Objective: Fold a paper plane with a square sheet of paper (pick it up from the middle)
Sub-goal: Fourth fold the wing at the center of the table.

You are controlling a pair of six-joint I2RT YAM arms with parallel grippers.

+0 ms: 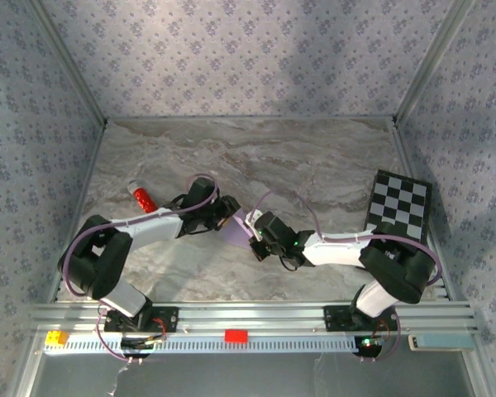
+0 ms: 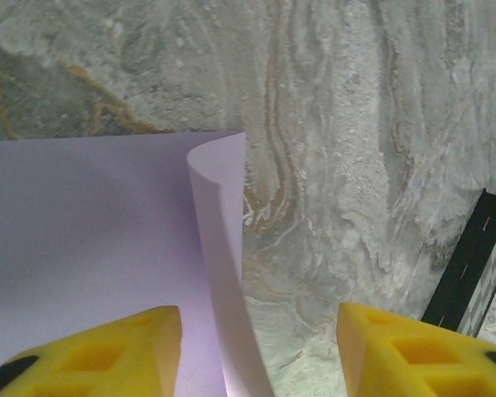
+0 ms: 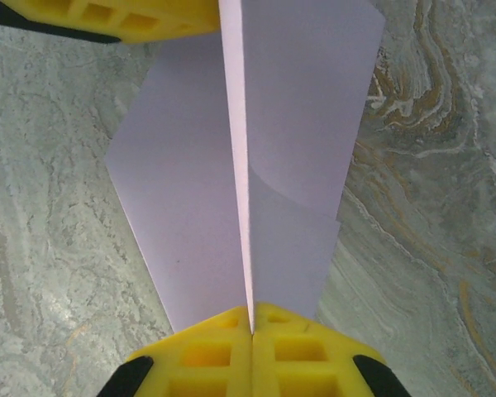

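Observation:
The pale lilac square sheet of paper [image 1: 231, 230] lies on the marble table between both grippers, creased, with a ridge standing up from it. My right gripper [image 3: 251, 329] is shut on the near end of that upright ridge [image 3: 241, 165]. In the top view it [image 1: 255, 237] sits at the sheet's right edge. My left gripper [image 2: 260, 331] is open and straddles the curled-up flap [image 2: 219, 248] without touching it. Its left finger [image 2: 99, 356] hangs over the flat part of the sheet [image 2: 83, 231]. A dart-shaped paper plane is yet to be folded.
A small red cylinder [image 1: 141, 197] lies beyond the left arm. The checkered board [image 1: 401, 205] sits at the table's right side, and its dark edge [image 2: 471, 265] appears in the left wrist view. Patterned walls close in three sides. A red block [image 1: 236, 335] rests on the front rail.

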